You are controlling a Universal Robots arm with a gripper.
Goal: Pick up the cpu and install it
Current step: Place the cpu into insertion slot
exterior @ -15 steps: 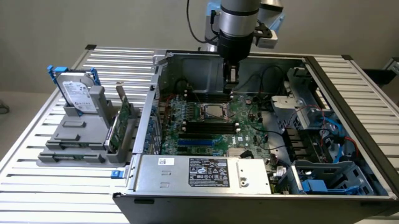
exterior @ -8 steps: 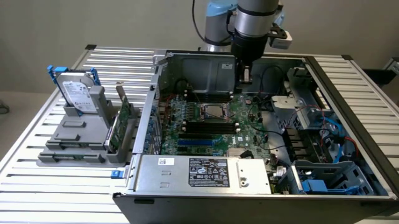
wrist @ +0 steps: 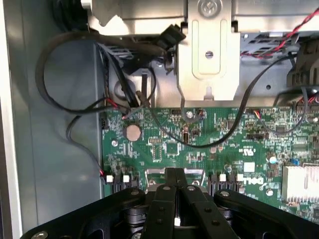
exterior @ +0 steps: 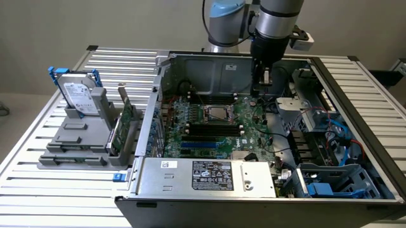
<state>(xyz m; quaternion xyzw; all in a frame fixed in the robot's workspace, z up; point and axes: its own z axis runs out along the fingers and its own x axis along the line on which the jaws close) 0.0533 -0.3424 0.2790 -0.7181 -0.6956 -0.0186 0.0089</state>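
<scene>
The open computer case [exterior: 355,95] lies on the slatted table with its green motherboard [exterior: 247,133] exposed. In the board's middle sits the dark socket with a metal frame [exterior: 216,113], and a dull silver-beige square inside it looks like the cpu. My gripper [exterior: 259,95] hangs inside the case near the back wall, to the exterior view's right of the socket and a little above the board. In the wrist view the black fingers [wrist: 175,172] are pressed together with nothing between them, over the motherboard [wrist: 209,144] beside a silver metal edge.
Black cables [wrist: 75,107] loop along the case wall, and a metal bracket [wrist: 208,50] stands by the board's edge. On the exterior view's left, a grey holder [exterior: 76,147] carries the hard drive [exterior: 79,97] with its blue bracket. A labelled silver metal cover spans the front left of the case.
</scene>
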